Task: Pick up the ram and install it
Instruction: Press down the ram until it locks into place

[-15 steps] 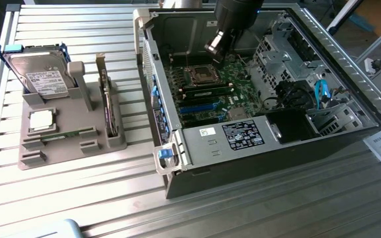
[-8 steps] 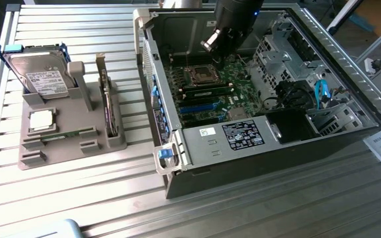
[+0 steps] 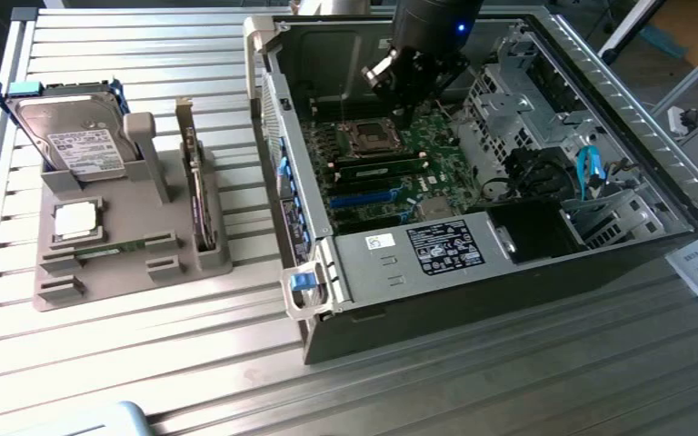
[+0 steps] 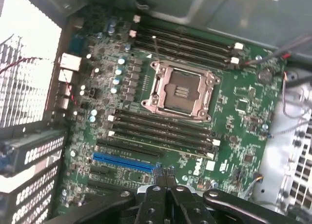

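**Shut, empty gripper hovers over seated ram**

The gripper [image 3: 400, 107] is above the board [image 3: 440, 145] inside the case [image 3: 385, 300], fingers pinched together with nothing between them. The wrist view confirms it, tips [image 4: 163, 177] closed and bare. 1 ram [image 3: 380, 167] sits in a slot just on the near side of the socket [image 3: 363, 136], its long axis running toward the exterior view's left and right. It lies just nearward of the tips and below them. A green strip [image 3: 119, 246] rests on the tray [image 3: 106, 282], well apart; whether that's another stick, I can't tell.
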Controlling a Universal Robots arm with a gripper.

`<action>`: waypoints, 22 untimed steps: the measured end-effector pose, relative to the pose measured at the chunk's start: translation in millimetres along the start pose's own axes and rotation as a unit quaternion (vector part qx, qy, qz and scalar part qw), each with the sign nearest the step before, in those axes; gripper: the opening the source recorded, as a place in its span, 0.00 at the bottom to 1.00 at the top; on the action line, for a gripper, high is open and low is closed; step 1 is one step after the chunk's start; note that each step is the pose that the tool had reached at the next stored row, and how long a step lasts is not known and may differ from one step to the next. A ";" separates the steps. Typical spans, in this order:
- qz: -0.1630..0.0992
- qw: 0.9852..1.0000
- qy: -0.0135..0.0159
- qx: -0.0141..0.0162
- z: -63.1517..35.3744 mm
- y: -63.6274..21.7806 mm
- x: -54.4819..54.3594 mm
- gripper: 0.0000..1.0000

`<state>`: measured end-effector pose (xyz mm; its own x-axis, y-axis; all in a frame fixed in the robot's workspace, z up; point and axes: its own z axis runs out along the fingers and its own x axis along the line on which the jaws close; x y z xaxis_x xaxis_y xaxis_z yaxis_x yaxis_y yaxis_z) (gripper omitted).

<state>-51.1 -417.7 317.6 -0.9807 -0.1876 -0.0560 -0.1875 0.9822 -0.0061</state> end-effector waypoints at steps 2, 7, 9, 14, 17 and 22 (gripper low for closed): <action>0.020 1.000 0.000 0.001 0.1 0.0 0.0 0.11; 0.074 0.997 0.000 0.004 0.2 0.0 0.0 0.11; 0.081 0.997 0.001 0.005 0.3 0.0 0.0 0.11; 0.105 0.994 0.001 0.006 0.3 0.0 0.0 0.11; 0.116 0.993 0.001 0.007 0.2 0.0 0.0 0.11; 0.131 0.991 0.001 0.007 0.3 0.0 0.0 0.11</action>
<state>-51.1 -417.6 317.3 -0.9957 0.0740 -0.0559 0.0745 0.9972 -0.0061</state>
